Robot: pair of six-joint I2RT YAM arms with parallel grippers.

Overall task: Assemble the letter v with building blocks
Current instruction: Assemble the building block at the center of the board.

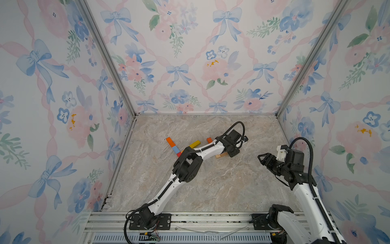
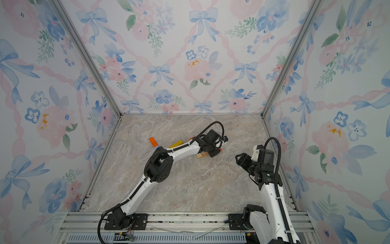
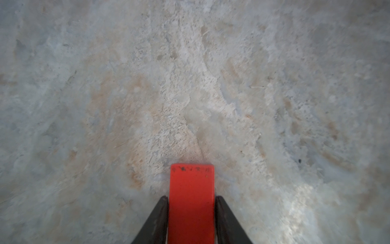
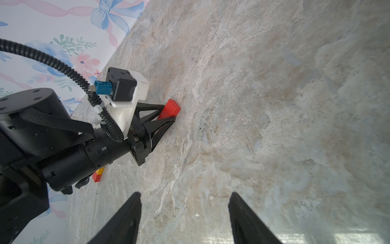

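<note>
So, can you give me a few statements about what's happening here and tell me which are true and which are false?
1. The left gripper has a red block between its jaws. True.
2. The right gripper grips a yellow block. False: its jaws stand open with nothing between them.
3. An orange block lies on the table. True.
4. The table is plain white. False: it has a marbled stone look.
</note>
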